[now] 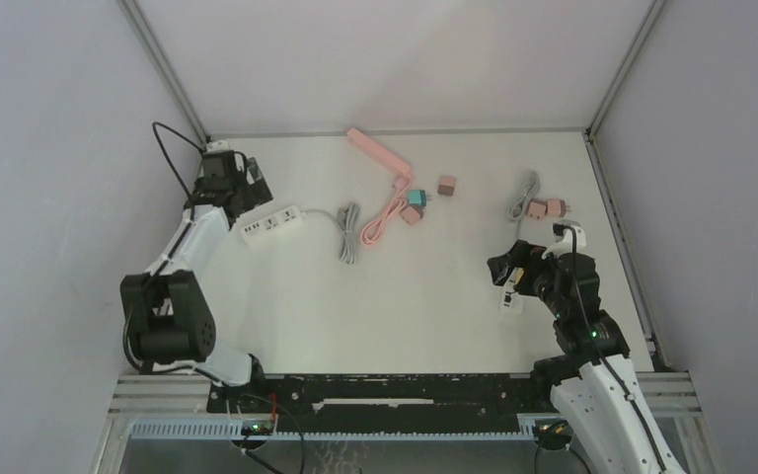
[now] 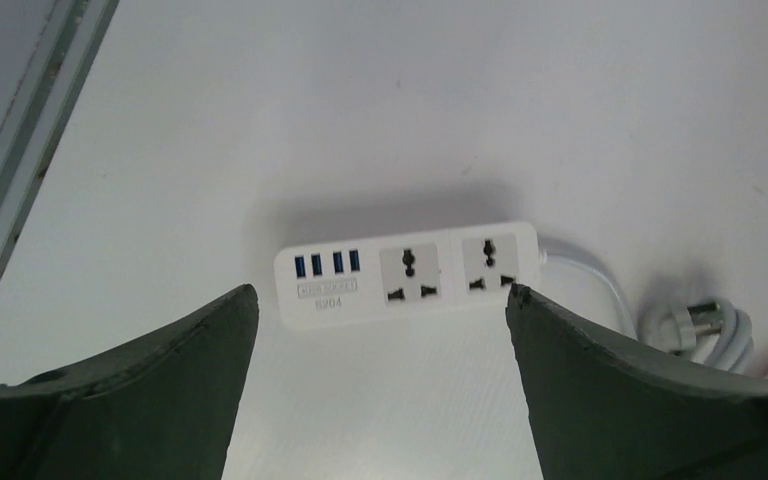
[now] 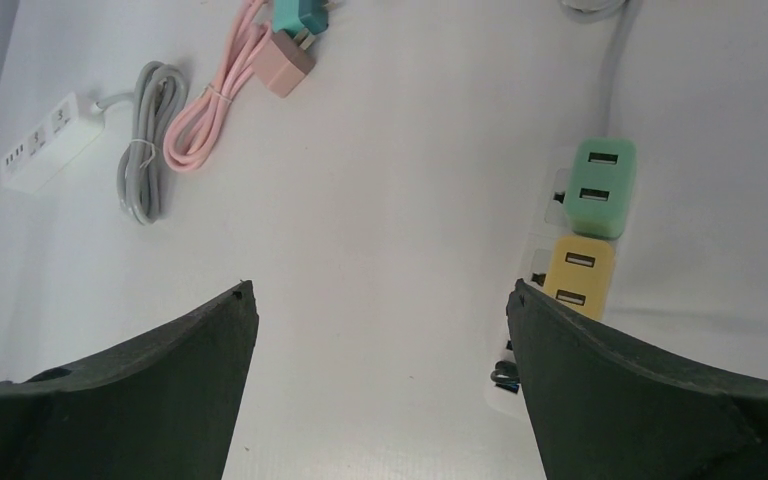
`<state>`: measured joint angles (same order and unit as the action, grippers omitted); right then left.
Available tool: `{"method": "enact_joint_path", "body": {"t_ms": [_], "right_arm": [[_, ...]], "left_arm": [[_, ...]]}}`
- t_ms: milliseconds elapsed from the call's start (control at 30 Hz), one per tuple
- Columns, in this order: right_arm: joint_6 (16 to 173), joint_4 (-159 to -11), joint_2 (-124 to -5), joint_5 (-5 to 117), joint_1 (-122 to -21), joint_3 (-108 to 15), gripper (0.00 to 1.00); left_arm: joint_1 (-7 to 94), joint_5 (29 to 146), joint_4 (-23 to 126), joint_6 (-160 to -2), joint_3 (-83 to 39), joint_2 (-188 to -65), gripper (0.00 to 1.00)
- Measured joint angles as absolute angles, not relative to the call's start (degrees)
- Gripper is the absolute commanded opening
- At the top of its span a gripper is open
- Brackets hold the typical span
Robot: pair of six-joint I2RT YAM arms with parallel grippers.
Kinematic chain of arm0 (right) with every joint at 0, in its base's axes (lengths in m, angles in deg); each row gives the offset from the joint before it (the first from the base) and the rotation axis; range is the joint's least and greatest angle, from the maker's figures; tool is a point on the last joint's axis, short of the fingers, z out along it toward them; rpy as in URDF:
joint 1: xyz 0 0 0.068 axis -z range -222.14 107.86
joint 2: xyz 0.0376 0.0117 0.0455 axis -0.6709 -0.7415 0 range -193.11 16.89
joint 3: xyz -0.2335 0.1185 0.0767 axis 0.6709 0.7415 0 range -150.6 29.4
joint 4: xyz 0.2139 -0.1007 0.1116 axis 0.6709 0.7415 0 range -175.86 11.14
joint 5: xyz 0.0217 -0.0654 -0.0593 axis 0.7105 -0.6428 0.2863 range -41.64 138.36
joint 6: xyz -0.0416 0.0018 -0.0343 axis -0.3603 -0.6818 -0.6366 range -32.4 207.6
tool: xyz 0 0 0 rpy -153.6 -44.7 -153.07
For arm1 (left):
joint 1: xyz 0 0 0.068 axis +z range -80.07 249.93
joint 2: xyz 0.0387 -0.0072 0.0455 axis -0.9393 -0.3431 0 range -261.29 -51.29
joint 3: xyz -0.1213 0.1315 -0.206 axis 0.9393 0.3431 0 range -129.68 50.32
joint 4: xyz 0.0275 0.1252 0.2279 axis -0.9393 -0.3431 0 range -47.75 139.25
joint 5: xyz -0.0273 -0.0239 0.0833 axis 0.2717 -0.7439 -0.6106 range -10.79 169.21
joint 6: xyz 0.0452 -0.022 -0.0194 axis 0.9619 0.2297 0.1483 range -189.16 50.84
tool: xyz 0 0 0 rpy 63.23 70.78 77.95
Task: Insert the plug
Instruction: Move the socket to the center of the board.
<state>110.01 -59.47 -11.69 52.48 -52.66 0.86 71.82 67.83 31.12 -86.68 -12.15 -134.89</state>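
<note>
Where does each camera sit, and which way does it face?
Top external: above, behind the bases, looking down on the table; left arm, right arm show.
Left wrist: on its arm, looking down at the white power strip; open left tool shows.
Right wrist: on its arm, facing across the table past green adapter and yellow adapter; open right tool shows.
Shared: all three show the white power strip.
</note>
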Motion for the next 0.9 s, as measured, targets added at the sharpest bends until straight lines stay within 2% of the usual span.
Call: {"method": "enact_joint_path", "body": {"t_ms": [267, 433, 700, 900], "right_arm": [[109.51, -59.93, -10.48, 53.7, -52.62, 2.06, 0.98], [109.23, -60.43, -10.68, 54.69, -52.42, 2.37, 0.97], [108.53, -61.13, -11.64, 56.5, -52.25, 2.63, 0.97], [108.46, -61.64, -11.62, 57.79, -52.14, 2.87, 0.97]], "left_arm": [[77.11, 73.8, 28.39, -87.03, -25.97, -152.28, 0.92], [79.06, 76.86, 26.09, -88.32, -30.51, -159.8, 0.89], [79.17, 82.8, 20.52, -91.4, -31.04, -163.69, 0.76], [79.02, 88.09, 22.88, -96.06, -22.16, -159.56, 0.75]]}}
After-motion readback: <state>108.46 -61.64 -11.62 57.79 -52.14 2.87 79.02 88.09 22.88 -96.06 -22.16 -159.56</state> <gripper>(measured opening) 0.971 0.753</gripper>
